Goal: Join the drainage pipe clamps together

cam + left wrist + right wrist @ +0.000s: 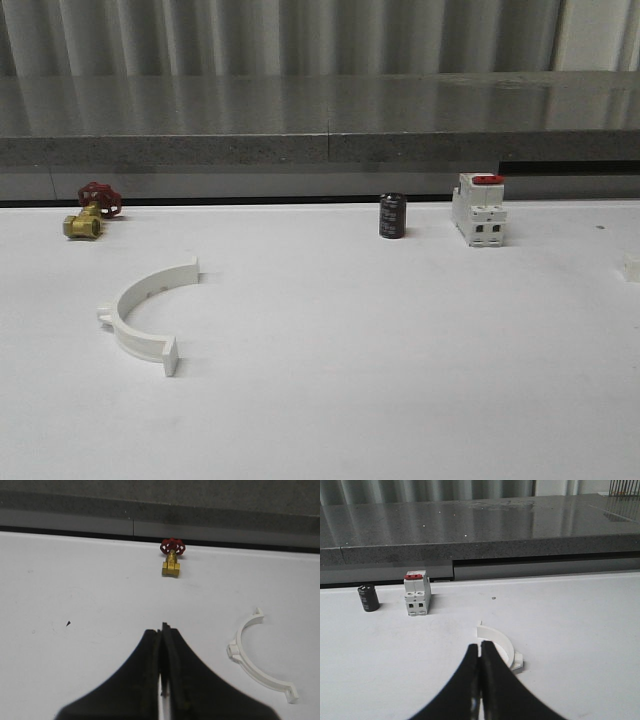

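Note:
One white semicircular drainage pipe clamp lies flat on the left of the white table, its open side facing right. In the left wrist view this clamp rests to one side of my left gripper, apart from it. The black fingers of that gripper are pressed together with nothing between them. A second white clamp lies just beyond my right gripper, partly hidden behind the fingers. That gripper is shut and empty too. A small white piece shows at the table's right edge.
A brass valve with a red handwheel sits at the back left. A black cylinder and a white block with a red switch stand at the back. A grey ledge runs behind the table.

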Controlling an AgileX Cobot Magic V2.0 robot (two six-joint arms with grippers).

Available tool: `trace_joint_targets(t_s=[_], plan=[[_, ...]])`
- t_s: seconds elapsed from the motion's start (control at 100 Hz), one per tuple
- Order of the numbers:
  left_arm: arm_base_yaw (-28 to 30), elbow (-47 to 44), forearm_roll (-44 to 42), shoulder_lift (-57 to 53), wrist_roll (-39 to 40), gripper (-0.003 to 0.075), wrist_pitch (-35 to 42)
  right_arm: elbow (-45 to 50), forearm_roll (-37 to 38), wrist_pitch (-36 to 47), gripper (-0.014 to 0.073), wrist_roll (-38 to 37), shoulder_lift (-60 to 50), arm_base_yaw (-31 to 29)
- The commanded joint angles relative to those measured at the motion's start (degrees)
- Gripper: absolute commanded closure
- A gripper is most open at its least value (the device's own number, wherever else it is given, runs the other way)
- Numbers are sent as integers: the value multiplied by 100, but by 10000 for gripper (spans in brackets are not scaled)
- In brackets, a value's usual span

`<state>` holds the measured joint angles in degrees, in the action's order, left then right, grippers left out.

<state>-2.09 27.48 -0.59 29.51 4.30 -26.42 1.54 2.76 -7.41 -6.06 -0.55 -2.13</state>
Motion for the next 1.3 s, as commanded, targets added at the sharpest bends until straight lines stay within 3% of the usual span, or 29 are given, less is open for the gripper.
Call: trace_joint_targets(t_s=[0.0, 0.18, 0.37, 0.76, 0.85, 1.02, 1.07, 1.29], plan=[[1, -43, -13, -487, -3, 741, 493, -91, 0, 640, 660, 39, -115, -39], [1, -237, -39, -1540, -3, 741, 482, -236, 0, 741, 660, 39, -115, -39], [1, -240, -70, -2245, -3, 741, 482, -892, 0, -205, 660, 39, 166, -39], [1, -250, -70, -2313, -3, 741, 482, -2708, 0, -1954, 646, 39, 2641, -39], [1, -250, -70, -2313, -3, 741, 482, -3172, 0, -2492, 538, 39, 3407, -39], [1, -250, -70, -2313, -3, 741, 482, -4018, 0, -3030, 157, 39, 4632, -39], [1, -250, -70, -2313, -3, 741, 482, -4221, 0, -3059, 86, 39, 4921, -44], [1, -250, -70, -2313, -3, 741, 482, -5041, 0, -3591, 64, -512, 6246, -44]])
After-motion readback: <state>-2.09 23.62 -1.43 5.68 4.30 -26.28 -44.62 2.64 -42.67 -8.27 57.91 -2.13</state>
